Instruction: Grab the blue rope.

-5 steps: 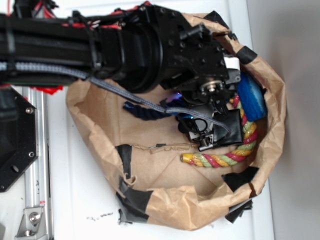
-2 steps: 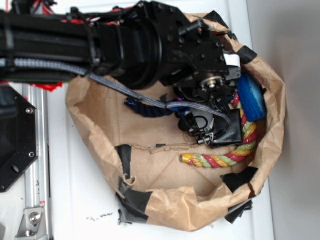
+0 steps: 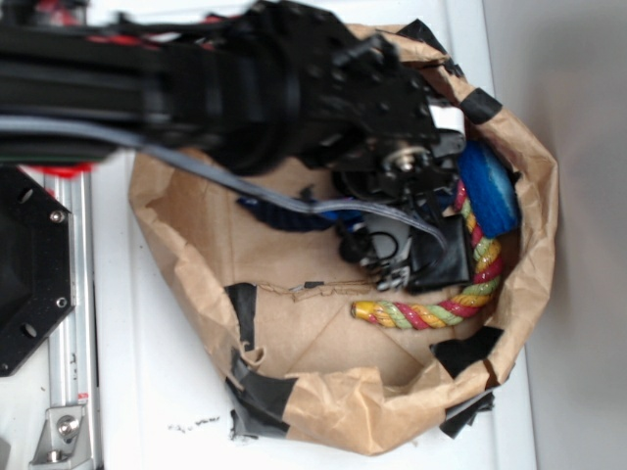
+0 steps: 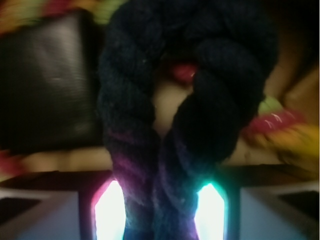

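The blue rope (image 4: 130,100) is dark navy and twisted. It fills the wrist view as a folded loop running down between my two glowing fingertips. My gripper (image 4: 160,210) is shut on it, pressing from both sides. From outside, the gripper (image 3: 387,262) is down inside a brown paper bag (image 3: 323,392). A stretch of the blue rope (image 3: 284,215) trails left from under the arm. The grip itself is hidden there by the black wrist.
A red-yellow-green twisted rope (image 3: 431,313) curves along the bag's right and lower inside. A bright blue sponge (image 3: 490,191) leans on the right wall. Black tape patches (image 3: 245,308) mark the bag. The black arm (image 3: 196,88) spans the top left, above a metal rail (image 3: 69,323).
The arm and gripper have shifted slightly left and are now motion-blurred. The visible stretch of blue rope has moved a little left and up with them.
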### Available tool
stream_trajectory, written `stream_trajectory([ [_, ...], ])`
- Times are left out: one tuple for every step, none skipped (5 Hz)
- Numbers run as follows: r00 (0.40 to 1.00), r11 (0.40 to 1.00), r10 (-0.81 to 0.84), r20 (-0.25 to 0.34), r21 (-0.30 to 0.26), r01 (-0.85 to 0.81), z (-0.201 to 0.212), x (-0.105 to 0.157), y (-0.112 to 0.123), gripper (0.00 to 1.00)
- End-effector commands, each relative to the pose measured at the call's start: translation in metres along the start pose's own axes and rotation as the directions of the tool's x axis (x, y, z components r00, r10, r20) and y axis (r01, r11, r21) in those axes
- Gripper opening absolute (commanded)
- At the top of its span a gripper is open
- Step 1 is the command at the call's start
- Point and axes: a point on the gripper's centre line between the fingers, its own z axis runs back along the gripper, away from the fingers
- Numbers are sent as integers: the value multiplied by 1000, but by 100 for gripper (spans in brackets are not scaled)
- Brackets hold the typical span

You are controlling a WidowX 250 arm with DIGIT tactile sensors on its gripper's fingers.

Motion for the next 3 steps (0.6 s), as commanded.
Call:
stream_trajectory([
  [999,1000,-29,46,14,28,84,-7,-16,0],
  [999,999,-35,41,19,34,99,-10,-13,0],
  [999,999,-33,8,32,32,98,-18,-18,0],
])
